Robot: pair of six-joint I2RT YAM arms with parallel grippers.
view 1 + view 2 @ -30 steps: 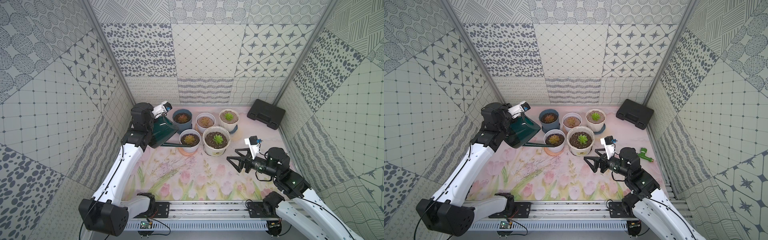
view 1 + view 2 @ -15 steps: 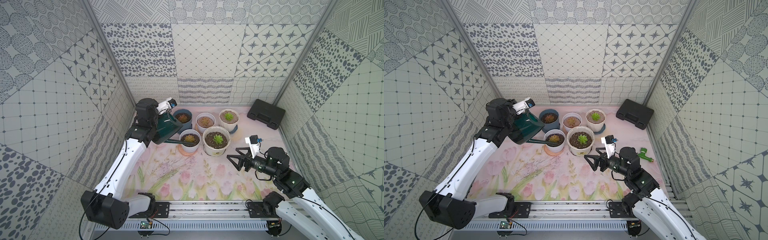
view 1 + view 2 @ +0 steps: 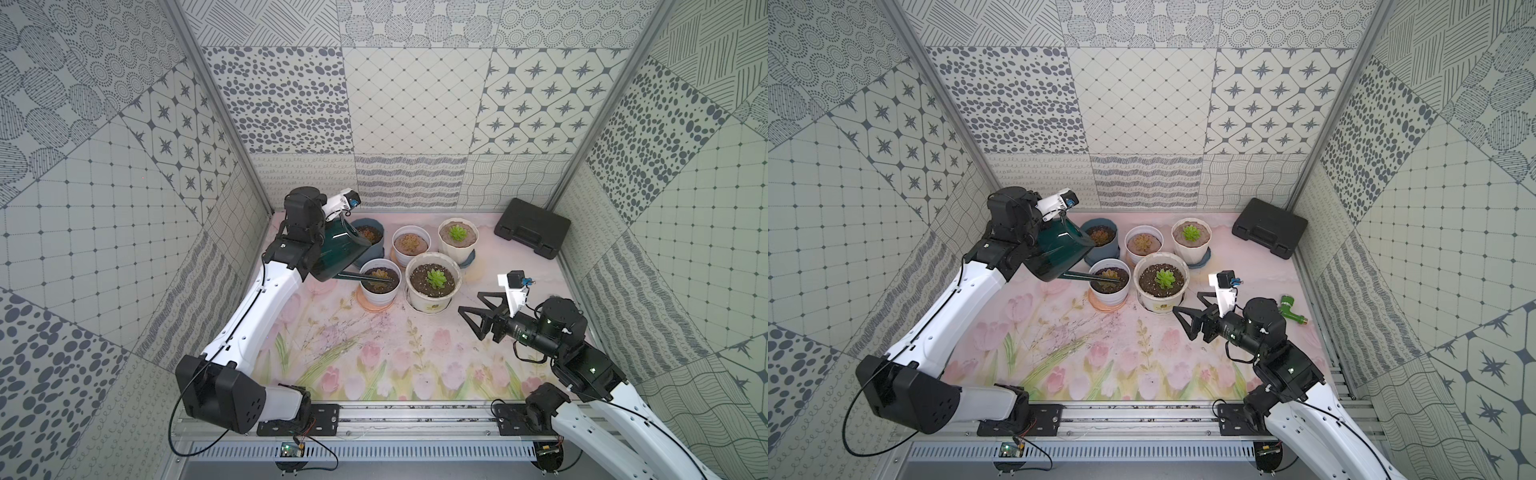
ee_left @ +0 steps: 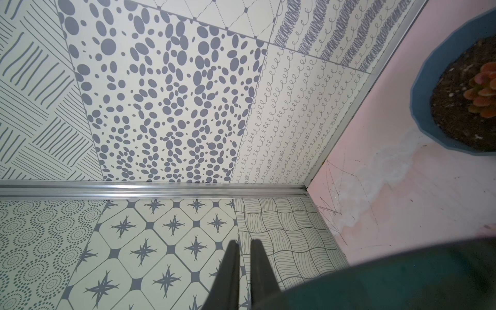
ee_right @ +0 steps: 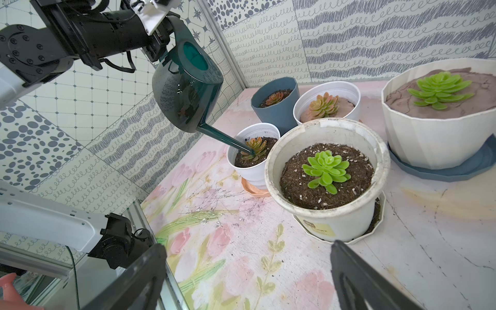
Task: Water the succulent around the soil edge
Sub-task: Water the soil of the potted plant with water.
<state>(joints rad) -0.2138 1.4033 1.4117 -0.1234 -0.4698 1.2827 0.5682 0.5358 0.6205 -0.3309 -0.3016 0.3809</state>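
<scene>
A dark green watering can (image 3: 336,253) (image 3: 1059,253) (image 5: 188,88) hangs tilted at the back left, and my left gripper (image 4: 244,243) is shut on its handle. Its long spout (image 5: 225,138) slants down into a small white pot (image 3: 379,293) (image 5: 252,174). The spout tip sits low over the soil, right beside the orange-green succulent (image 3: 379,274) (image 3: 1109,274) (image 5: 256,146). I see no water stream. My right gripper (image 3: 468,302) (image 3: 1185,301) (image 5: 248,249) is open and empty above the mat, right of the pots.
A large white pot (image 3: 434,301) with a green succulent stands next to the small one. Behind them are a blue pot (image 3: 376,249), a white pot (image 3: 411,257) and a ribbed white pot (image 3: 457,251). A black case (image 3: 532,232) lies back right, a green nozzle (image 3: 1291,309) by the right wall.
My left arm carried the watering can right and up toward the pots, and its spout reached farther across the small white pot. The right arm stayed still.
</scene>
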